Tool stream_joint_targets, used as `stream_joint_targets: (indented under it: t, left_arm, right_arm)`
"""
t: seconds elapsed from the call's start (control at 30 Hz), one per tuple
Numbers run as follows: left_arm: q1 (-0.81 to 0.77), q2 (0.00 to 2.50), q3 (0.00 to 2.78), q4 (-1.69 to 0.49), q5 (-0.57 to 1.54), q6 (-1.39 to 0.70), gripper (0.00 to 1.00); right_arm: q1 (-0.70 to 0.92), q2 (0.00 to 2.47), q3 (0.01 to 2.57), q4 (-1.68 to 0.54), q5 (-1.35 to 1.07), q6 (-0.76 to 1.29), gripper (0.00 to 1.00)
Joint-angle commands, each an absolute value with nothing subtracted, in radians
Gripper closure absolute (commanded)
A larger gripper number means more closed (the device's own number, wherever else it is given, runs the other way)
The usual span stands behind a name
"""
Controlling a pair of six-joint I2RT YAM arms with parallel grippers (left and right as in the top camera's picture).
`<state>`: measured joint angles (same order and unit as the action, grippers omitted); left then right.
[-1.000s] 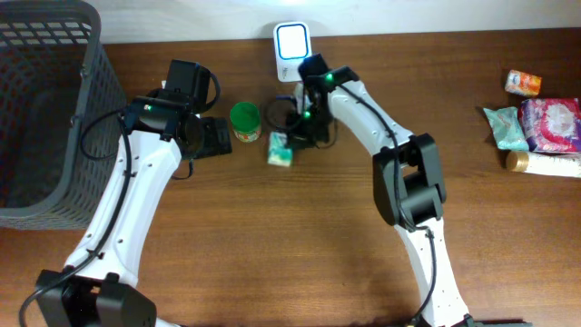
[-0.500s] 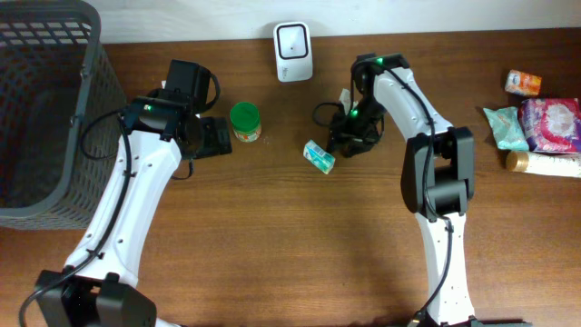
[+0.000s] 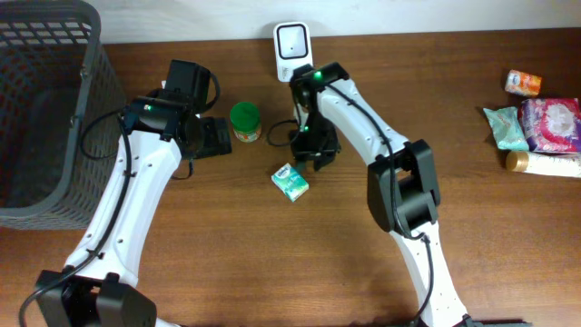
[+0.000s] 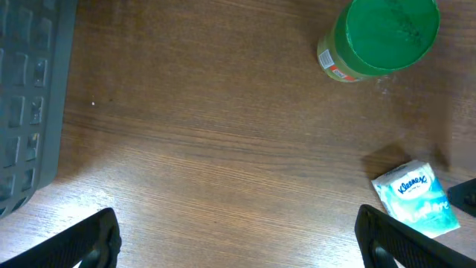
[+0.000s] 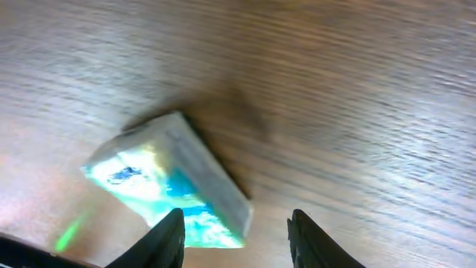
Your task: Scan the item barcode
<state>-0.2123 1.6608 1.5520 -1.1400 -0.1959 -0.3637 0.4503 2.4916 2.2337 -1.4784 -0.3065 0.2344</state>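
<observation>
Half a second earlier the right arm reached toward the right half of the table, and the tissue pack lay on the wood just beside its gripper. A second ago that gripper had the pack close in front of the scanner. Now the right gripper [image 5: 234, 232] has swung back to the left. It hangs just in front of the scanner [image 3: 293, 40], which stands at the middle of the rear edge. The tissue pack [image 3: 290, 181] has shifted as well: it lies farther left and nearer the front edge than half a second ago. The left gripper [image 4: 236, 223] and the green-lidded jar [image 3: 245, 121] have not moved.

The pack lies loose on the table, tilted, just to the left of the right gripper and a little nearer the front edge. In the right wrist view its near corner runs behind the tip of one of the fingers [image 5: 167, 238], and it cannot be told whether they touch. Those fingers stand partly apart with part of the pack between them, pinching nothing. The jar stands near the pack, toward the rear edge and to its left.

The left gripper's fingers are spread wide over bare wood, empty, just left of the jar. A grey basket [image 3: 86, 136] sits at the table's left edge.
</observation>
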Motion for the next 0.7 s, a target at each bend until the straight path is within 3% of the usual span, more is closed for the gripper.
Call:
stream_joint_targets:
  t: [0.0,0.13,0.27,0.47,0.57,0.67]
  left_arm:
    - [-0.215,1.657,1.554,-1.139,-0.207,-0.374,0.01]
    - [-0.215,1.657,1.554,-1.139,-0.206,-0.374,0.01]
    - [-0.215,1.657,1.554,-1.139,-0.207,-0.374,0.01]
    - [-0.215,1.657,1.554,-1.139,-0.207,-0.374,0.01]
    - [-0.215,1.657,1.554,-1.139,-0.207,-0.374,0.01]
    - [-0.215,1.657,1.554,-1.139,-0.207,-0.374,0.01]
  right_arm:
    - [0.466,2.445,2.261,-1.485,-0.276,0.248,0.54]
    - [0.466,2.445,2.243,-1.493,-0.28,0.141,0.43]
    - [0.472,2.447,2.169,-1.465,-0.363,-0.015,0.43]
    - [0.484,2.447,2.116,-1.397,-0.363,-0.03,0.45]
    - [0.505,2.447,2.07,-1.335,-0.363,-0.03,0.53]
    - [0.513,2.447,2.04,-1.291,-0.363,0.023,0.96]
